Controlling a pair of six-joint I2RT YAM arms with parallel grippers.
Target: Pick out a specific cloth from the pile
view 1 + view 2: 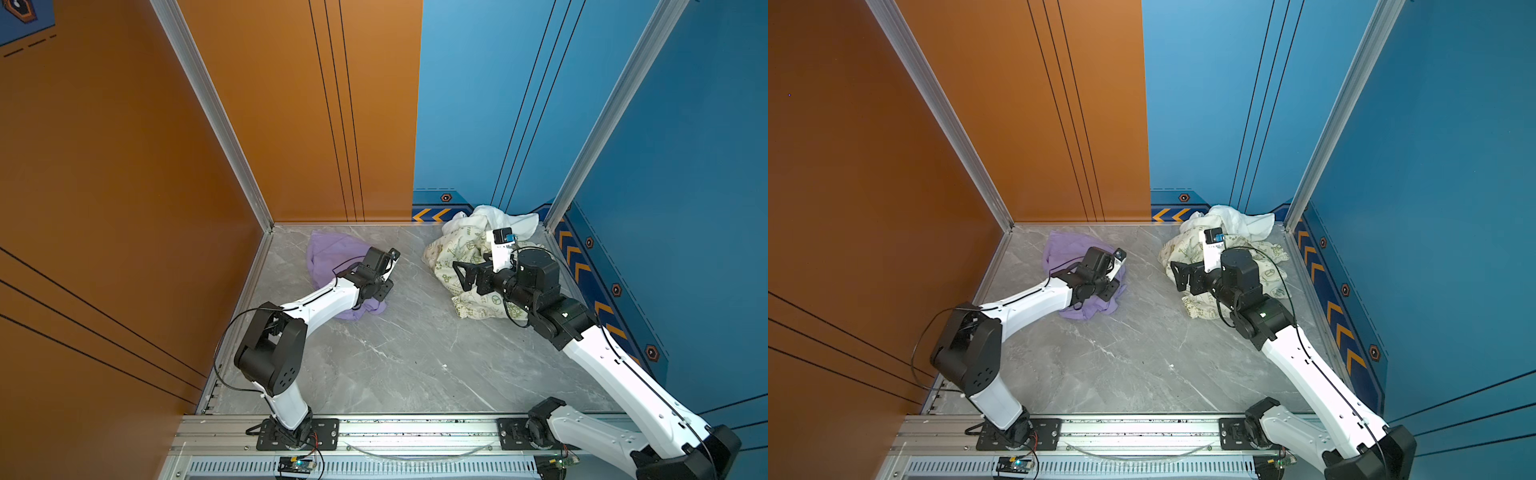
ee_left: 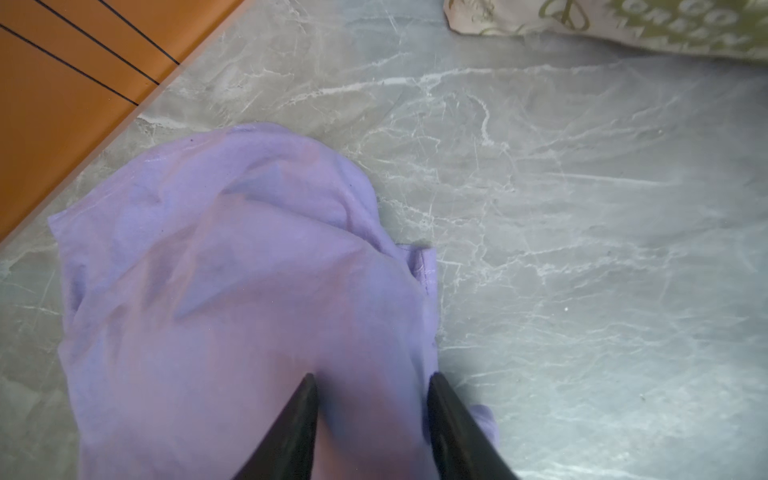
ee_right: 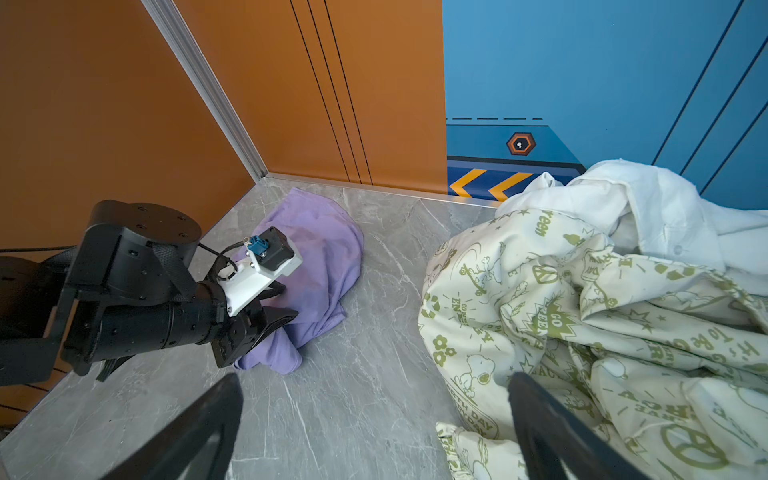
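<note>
On the grey marble-veined table [image 1: 395, 353], the left pincer [image 2: 372, 386] presses into the near end of the soft, crumpled lavender cloth [image 1: 328, 249]. Its jaws are narrowed about a raised fold, but blur and the arm hide whether they clamp it. The cloth's length runs back toward the orange wall [image 1: 124, 166] corner. The right pincer [image 3: 374, 411], jaws wide apart, hangs over the edge of the rumpled pile [image 1: 446, 253]: cream green-printed fabric, with plain white cloth [image 1: 498, 218] farthest.
</note>
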